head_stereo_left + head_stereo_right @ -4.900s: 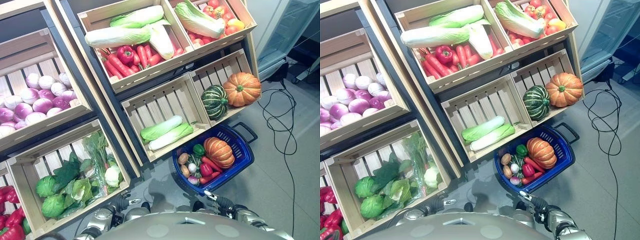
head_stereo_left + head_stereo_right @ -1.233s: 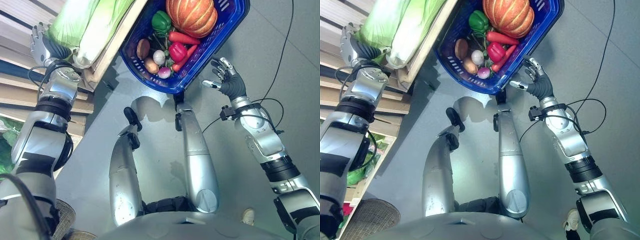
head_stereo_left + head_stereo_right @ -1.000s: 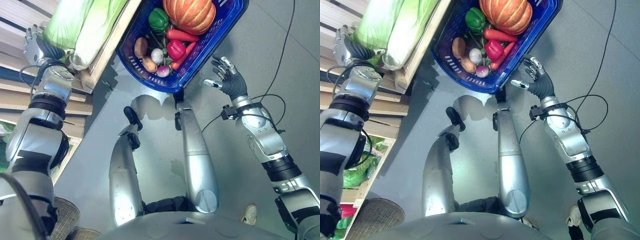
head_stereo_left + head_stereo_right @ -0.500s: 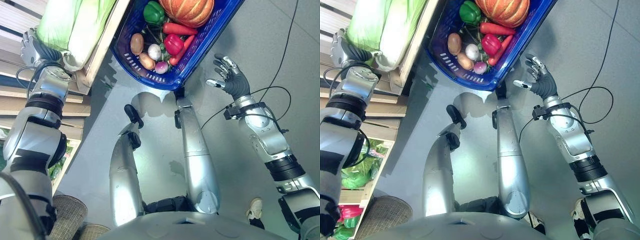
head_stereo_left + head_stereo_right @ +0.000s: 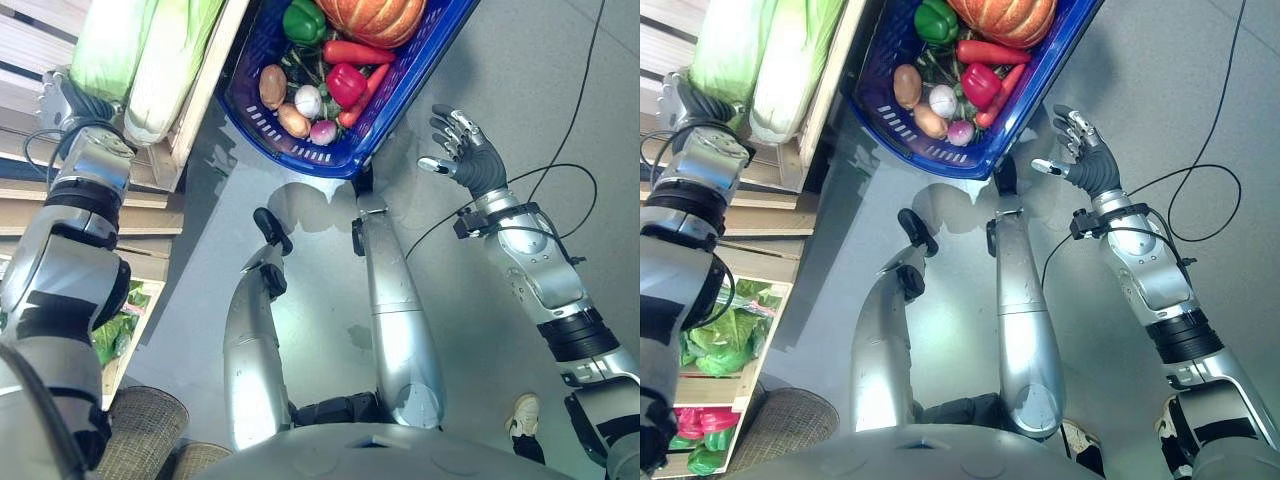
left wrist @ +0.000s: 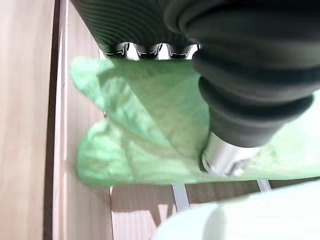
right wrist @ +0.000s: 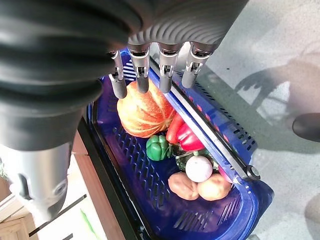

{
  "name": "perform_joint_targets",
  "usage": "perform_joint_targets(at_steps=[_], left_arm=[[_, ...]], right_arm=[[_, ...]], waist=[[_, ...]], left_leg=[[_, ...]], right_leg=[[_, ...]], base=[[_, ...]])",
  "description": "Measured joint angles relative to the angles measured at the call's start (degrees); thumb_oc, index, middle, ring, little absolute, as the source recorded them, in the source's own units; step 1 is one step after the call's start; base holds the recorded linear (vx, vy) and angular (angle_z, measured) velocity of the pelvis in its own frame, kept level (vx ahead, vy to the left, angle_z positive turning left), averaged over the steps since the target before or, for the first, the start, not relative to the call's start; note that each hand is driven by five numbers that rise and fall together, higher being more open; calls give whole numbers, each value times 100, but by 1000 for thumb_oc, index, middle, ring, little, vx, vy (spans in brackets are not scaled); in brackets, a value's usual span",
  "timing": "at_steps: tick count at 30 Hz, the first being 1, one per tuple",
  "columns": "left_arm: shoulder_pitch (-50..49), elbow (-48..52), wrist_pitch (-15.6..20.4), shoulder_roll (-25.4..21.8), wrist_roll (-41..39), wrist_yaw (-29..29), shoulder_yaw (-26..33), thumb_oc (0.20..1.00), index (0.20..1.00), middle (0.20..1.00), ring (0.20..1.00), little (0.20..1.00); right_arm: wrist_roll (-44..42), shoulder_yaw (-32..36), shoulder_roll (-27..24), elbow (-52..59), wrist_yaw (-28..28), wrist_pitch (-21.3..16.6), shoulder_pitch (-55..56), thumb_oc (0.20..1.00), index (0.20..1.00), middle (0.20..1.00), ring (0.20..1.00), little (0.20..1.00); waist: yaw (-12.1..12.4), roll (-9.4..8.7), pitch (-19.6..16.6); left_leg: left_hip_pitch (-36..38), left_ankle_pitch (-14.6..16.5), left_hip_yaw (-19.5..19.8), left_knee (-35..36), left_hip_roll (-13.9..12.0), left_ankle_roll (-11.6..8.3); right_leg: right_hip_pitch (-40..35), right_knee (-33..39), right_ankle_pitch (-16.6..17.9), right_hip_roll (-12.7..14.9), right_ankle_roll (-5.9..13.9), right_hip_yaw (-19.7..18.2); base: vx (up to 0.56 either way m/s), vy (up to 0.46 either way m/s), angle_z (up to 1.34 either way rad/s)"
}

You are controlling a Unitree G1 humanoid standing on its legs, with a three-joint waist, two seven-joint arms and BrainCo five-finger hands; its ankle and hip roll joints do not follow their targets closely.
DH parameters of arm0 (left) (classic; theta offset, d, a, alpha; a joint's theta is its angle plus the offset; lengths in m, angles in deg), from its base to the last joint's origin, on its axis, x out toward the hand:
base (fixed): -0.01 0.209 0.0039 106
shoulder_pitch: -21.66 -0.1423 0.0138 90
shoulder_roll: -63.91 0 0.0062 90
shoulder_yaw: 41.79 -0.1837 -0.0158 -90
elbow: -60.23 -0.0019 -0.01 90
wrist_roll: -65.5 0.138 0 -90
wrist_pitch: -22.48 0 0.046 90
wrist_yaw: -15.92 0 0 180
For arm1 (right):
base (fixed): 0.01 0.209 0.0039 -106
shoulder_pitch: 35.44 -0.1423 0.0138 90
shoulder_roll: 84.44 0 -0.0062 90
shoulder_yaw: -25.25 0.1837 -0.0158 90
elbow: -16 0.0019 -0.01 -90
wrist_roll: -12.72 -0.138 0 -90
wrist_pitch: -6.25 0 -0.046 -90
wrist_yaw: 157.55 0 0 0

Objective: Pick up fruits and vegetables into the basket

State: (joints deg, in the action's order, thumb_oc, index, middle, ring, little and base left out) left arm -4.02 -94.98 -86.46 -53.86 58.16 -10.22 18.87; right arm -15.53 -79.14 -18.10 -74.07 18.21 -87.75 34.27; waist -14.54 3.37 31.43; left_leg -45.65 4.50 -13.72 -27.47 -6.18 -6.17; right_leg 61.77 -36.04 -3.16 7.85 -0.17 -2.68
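left hand [image 5: 68,98]: at 10 o'clock in the left eye view, inside the wooden crate [image 5: 196,110], pushed against the pale cabbages; fingers hidden behind the leaves, cannot tell if spread or curled
napa cabbages [image 5: 140,55]: two long pale-green heads lying side by side in the crate, just at the left hand; in the left wrist view a crinkled light-green leaf [image 6: 150,135] lies right against the hand, over wood slats
right hand [image 5: 1087,160]: at 2 o'clock, over bare grey floor [image 5: 500,90], fingers straight and spread, thumb apart, holds nothing; just beside the basket's near rim, not touching
basket [image 5: 1035,110]: blue plastic, slotted walls, on the floor at 12 o'clock between crate and right hand; far end cut off by the frame edge
basket contents: ribbed orange pumpkin [image 7: 145,111], glossy green pepper [image 7: 159,147], red pepper [image 5: 347,84], smooth carrot [image 5: 358,53], brown potatoes [image 7: 200,187], small white-purple round bulb [image 7: 199,168], another pink one [image 5: 322,131]
crate: light unfinished wood, slatted, upper part cut off
lower crate [image 5: 725,345]: at 8 o'clock, leafy green heads, mostly hidden by the left arm
red items [image 5: 688,420]: at 7 o'clock, too cut off to name
woven round thing [image 5: 140,435]: at 7 o'clock, partly hidden, unclear what
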Motion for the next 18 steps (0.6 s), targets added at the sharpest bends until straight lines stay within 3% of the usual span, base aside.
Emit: perform_joint_targets(at_steps=[12,18], left_arm=[[-426,167,207,143,-431,85,272,200,200,200,200,200],[-1085,861,796,164,-639,34,757,200,200,200,200,200]], right_arm=[[11,14,8,75,-9,-7,41,1000,1000,1000,1000,1000],[21,137,19,309,-28,-5,337,1000,1000,1000,1000,1000]], waist=[[0,1,1],[40,1,1]], left_leg=[[341,-10,21,95,26,-1],[618,-123,79,291,29,-30]], right_leg=[[-353,32,23,40,-35,48],[-643,141,1,45,-6,170]], base=[[-4,-4,1],[-29,-53,5]])
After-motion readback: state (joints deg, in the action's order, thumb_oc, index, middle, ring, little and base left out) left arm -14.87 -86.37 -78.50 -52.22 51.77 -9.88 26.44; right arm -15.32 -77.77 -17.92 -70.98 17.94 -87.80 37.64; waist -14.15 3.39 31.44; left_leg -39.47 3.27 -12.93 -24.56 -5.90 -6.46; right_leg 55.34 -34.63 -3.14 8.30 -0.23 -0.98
